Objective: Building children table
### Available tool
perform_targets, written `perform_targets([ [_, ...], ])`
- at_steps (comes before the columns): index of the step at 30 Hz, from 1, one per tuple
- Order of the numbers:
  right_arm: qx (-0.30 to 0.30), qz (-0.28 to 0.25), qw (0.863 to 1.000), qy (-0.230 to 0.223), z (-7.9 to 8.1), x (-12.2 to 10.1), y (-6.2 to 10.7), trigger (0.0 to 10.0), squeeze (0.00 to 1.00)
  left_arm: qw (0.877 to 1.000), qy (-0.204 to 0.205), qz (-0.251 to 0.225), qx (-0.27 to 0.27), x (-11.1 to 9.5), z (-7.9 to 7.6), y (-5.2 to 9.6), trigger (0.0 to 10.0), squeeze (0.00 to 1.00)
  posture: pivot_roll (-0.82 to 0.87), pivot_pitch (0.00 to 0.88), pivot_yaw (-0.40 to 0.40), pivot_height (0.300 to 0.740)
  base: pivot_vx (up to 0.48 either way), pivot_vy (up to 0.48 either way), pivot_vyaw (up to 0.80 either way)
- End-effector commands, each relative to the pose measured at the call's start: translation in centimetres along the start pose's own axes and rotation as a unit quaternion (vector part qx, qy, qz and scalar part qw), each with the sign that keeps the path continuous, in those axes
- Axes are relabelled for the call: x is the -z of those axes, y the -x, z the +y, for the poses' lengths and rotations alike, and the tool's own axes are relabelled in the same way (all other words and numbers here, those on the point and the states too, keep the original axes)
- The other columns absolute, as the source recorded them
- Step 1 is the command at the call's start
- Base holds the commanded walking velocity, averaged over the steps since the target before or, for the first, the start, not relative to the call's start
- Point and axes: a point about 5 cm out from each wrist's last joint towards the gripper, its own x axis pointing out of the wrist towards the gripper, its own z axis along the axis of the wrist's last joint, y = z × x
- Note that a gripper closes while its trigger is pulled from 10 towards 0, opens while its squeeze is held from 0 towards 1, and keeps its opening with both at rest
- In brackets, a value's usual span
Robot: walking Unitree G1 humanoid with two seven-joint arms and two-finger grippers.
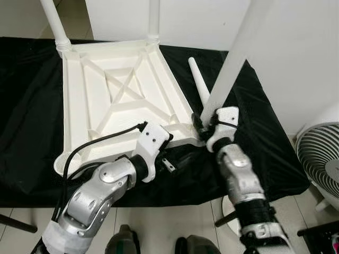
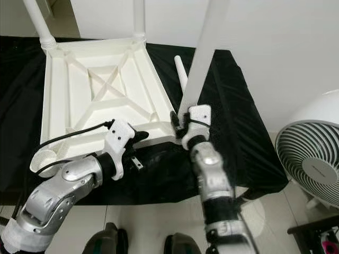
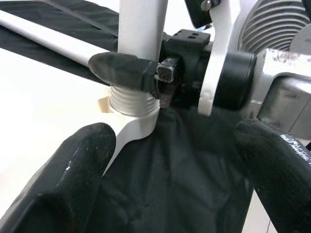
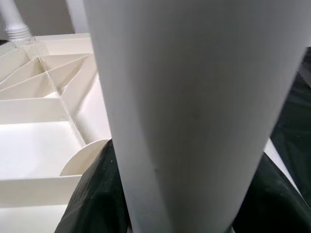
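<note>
Upright in the tabletop's (image 1: pixel 119 95) near corner socket, the table leg (image 1: pixel 233 63) is clasped by the right gripper's (image 1: pixel 205 126) fingers — the left gripper (image 1: pixel 168 159) is held alongside, fingers spread, empty.

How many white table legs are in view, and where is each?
4: two stand screwed into the upturned tabletop's far corners, one is gripped by the right gripper at the near right corner, one lies loose on the black cloth.

held leg (image 1: pixel 233 63) cut off above, fan (image 1: pixel 320 164) cropped at edge
</note>
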Motion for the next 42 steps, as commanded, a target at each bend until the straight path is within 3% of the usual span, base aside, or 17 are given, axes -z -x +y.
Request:
perform_targets([
  [1,0.063,0.022,0.998,-0.019,0.0,0.9,0.7,10.0,0.0,1.0,0.0,-0.002,-0.015,-0.2,0.1,0.0,10.0,0.0,0.0,0.049,-0.024,0.74,0.0,0.0,0.0],
  [5,0.074,0.025,0.996,-0.03,0.6,1.1,0.9,10.0,0.0,1.0,-0.004,-0.002,-0.019,-0.2,0.2,0.0,10.0,0.0,0.0,0.049,-0.024,0.74,0.0,0.0,0.0],
  [7,0.05,0.016,0.998,-0.038,1.3,0.8,0.7,10.0,0.0,1.0,-0.012,0.0,-0.022,-0.2,0.3,-0.1,10.0,0.0,0.0,0.046,-0.022,0.74,0.0,0.0,0.0],
  [12,0.035,0.01,0.999,-0.037,1.1,0.4,0.5,10.0,0.0,1.0,-0.019,0.001,-0.024,-0.2,0.5,0.0,10.0,0.0,0.0,0.043,-0.022,0.74,0.0,0.0,0.0],
  [13,0.03,0.006,0.999,-0.035,1.0,0.1,0.5,10.0,0.26,0.999,-0.022,0.001,-0.026,-0.2,0.5,0.0,10.0,0.0,0.0,0.039,-0.024,0.74,0.0,0.0,0.0],
  [14,0.027,0.002,0.999,-0.034,0.9,0.0,0.5,10.0,0.26,0.999,-0.024,0.001,-0.027,-0.2,0.5,0.0,10.0,0.0,0.0,0.039,-0.024,0.74,0.0,0.0,0.0],
  [15,0.022,0.0,0.999,-0.037,1.0,-0.1,0.5,10.0,1.0,0.999,-0.025,0.0,-0.028,-0.2,0.5,0.0,10.0,0.0,0.0,0.036,-0.026,0.74,0.0,0.0,0.0],
  [27,-0.021,-0.015,0.999,-0.027,0.1,-1.0,0.7,10.0,1.0,0.999,-0.028,-0.003,-0.022,-0.3,0.4,0.0,10.0,0.0,0.0,0.037,-0.032,0.74,0.0,0.0,0.0],
  [28,-0.041,-0.012,0.999,-0.025,-0.2,-1.0,0.8,10.0,0.16,0.999,-0.03,-0.002,-0.023,-0.3,0.5,0.1,10.0,0.0,0.0,0.034,-0.033,0.74,0.0,0.0,0.0],
  [29,-0.041,-0.012,0.999,-0.025,-0.2,-1.0,0.8,10.0,0.16,0.999,-0.03,-0.002,-0.023,-0.3,0.5,0.1,10.0,0.0,0.0,0.034,-0.033,0.74,0.0,0.0,0.0],
  [30,-0.065,-0.012,0.998,-0.018,-0.6,-1.0,0.9,10.0,0.0,0.999,-0.032,-0.002,-0.025,-0.3,0.6,0.1,10.0,0.0,0.0,0.033,-0.031,0.74,0.0,0.0,0.0],
  [34,-0.123,-0.017,0.992,0.006,-1.3,-1.3,1.2,10.0,0.0,0.999,-0.033,-0.001,-0.024,-0.3,0.7,0.2,10.0,0.0,-0.01,0.033,-0.028,0.74,0.0,0.0,0.0],
  [35,-0.166,-0.016,0.985,0.033,-1.9,-1.4,1.3,10.0,0.0,0.999,-0.032,-0.002,-0.019,-0.3,0.5,0.1,10.0,0.0,-0.01,0.032,-0.029,0.74,0.0,0.0,0.0],
  [42,-0.233,0.003,0.97,0.069,-3.2,-1.2,1.3,10.0,0.0,0.999,-0.034,0.001,-0.012,-0.3,0.4,0.2,10.0,0.0,0.0,0.034,-0.03,0.74,0.0,0.0,0.0],
])
